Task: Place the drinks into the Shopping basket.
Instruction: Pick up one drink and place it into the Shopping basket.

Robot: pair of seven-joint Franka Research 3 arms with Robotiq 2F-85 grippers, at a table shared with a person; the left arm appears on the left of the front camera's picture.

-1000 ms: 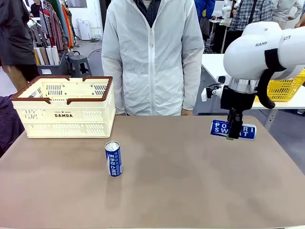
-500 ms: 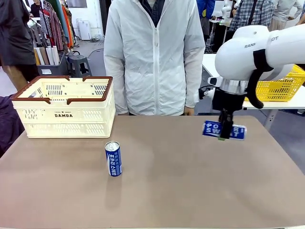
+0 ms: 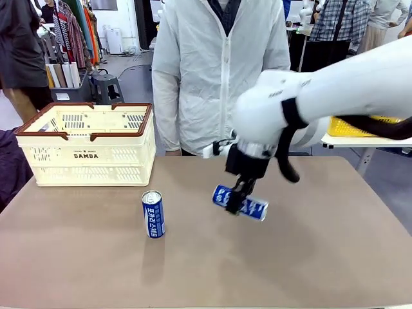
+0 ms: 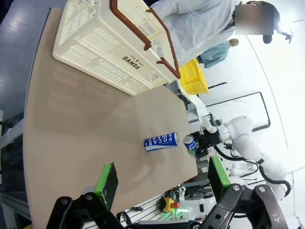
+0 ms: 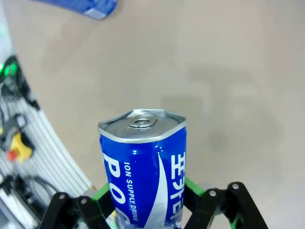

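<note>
Front view: R arm comes in from the right and crosses past mid-table. right gripper (image 3: 233, 207) is clamped on a blue Pocari Sweat can (image 3: 255, 209), carried sideways and tilted, in the air just above the table (image 3: 302, 257). 2nd blue can (image 3: 153, 214) stands upright on the table, left of the held one and apart from it, w/ silver top up. Shopping basket (image 3: 86, 156) sits at the far-left of the table, cream w/ brown rim, handles folded in, "DAMDA" facing the cam; no can visible inside from here. Person in white jacket (image 3: 222, 71) stands at the far edge, behind the R arm. Left wrist view (rolled): left gripper (image 4: 162, 164) is spread wide w/ nothing between its green pads (image 4: 106, 183), hanging over the near table edge. 2nd blue can (image 4: 162, 141) shows mid-table, w/ the held can (image 4: 190, 142) in the right gripper (image 4: 199, 143) just beyond it, and the Shopping basket (image 4: 109, 57) well apart at the other end. Right wrist view: right gripper (image 5: 143, 202) squeezes the Pocari Sweat can (image 5: 143, 162) between its pads, silver top w/ pull tab pointing away from the wrist, rim looks a bit dented. 2nd blue can (image 5: 81, 5) is at the top-left edge, on the table (image 5: 228, 71).
</note>
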